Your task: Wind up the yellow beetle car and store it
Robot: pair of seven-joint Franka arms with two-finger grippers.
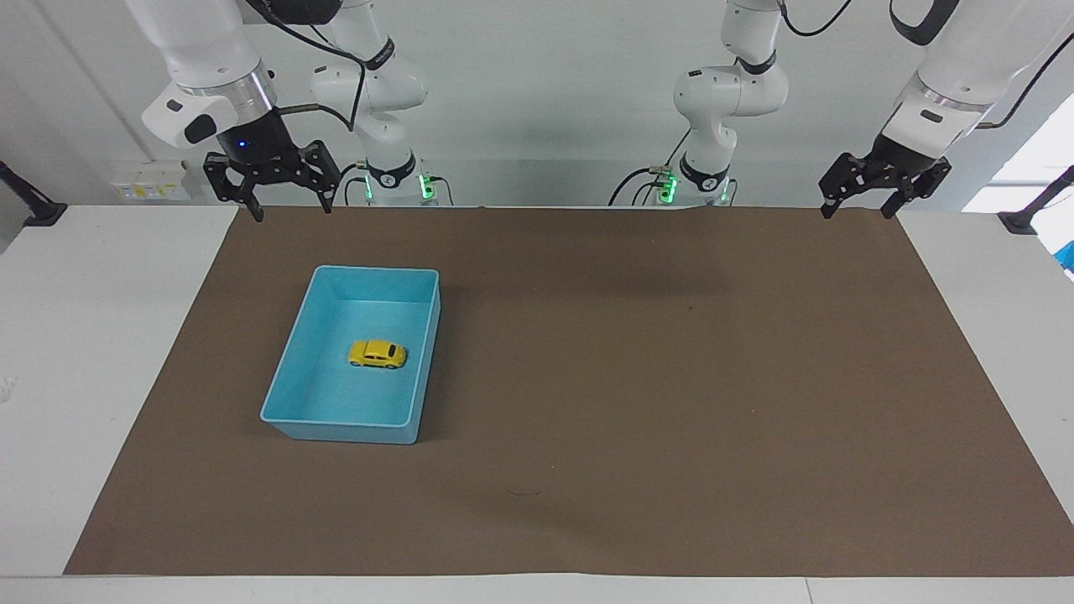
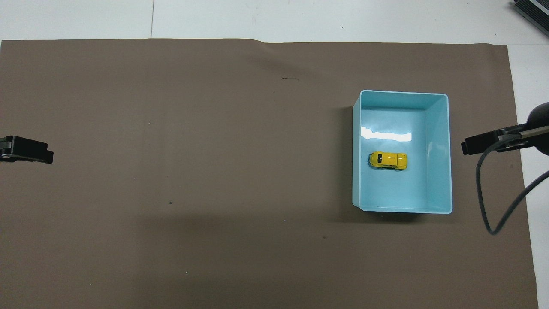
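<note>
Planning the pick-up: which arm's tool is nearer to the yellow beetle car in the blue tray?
Right. The right tool hangs over the mat edge at the tray's end of the table; the left tool waits at the left arm's end, away from the yellow beetle car in the blue tray.

A rectangular light-blue plastic tray [image 1: 285, 369] sits on a brown paper mat [image 1: 638, 377] spread over the white tabletop [image 1: 92, 335].

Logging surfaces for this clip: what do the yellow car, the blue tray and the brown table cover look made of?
Yellow beetle car: glossy, painted metal or plastic, bright highlights. Blue tray: smooth glossy plastic, glare on its floor. Brown cover: matte paper or thin sheet, slightly rippled edge.
</note>
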